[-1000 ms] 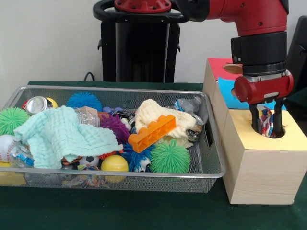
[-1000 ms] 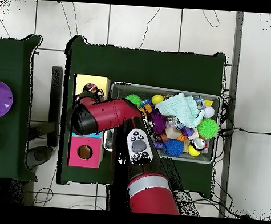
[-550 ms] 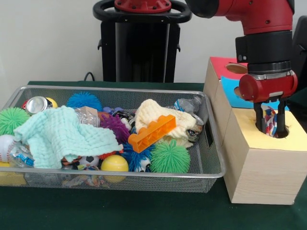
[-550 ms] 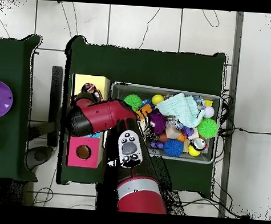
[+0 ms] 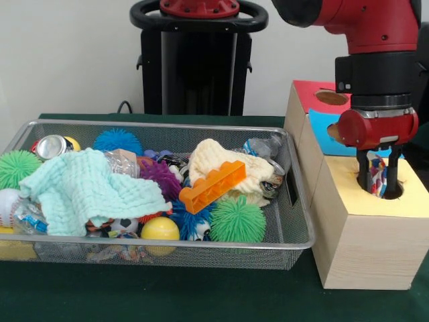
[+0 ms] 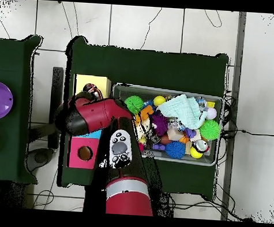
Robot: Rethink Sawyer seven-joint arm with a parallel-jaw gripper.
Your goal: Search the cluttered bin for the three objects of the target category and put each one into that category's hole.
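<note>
Claw [image 5: 379,180], lower right of frame: clenched on rope toy [image 5: 377,176] over yellow hole [image 5: 389,191]. Risk: toy could snag on rim when released.

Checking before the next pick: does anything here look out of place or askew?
Nothing spilled. The orange brick lies tilted on the cream cloth in the wire bin. The gripper holds a rope toy in the yellow section's hole.

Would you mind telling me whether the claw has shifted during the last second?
Yes. In the front view the claw has slid slightly rightward along the yellow section of the box, holding the rope toy in its hole.
</note>
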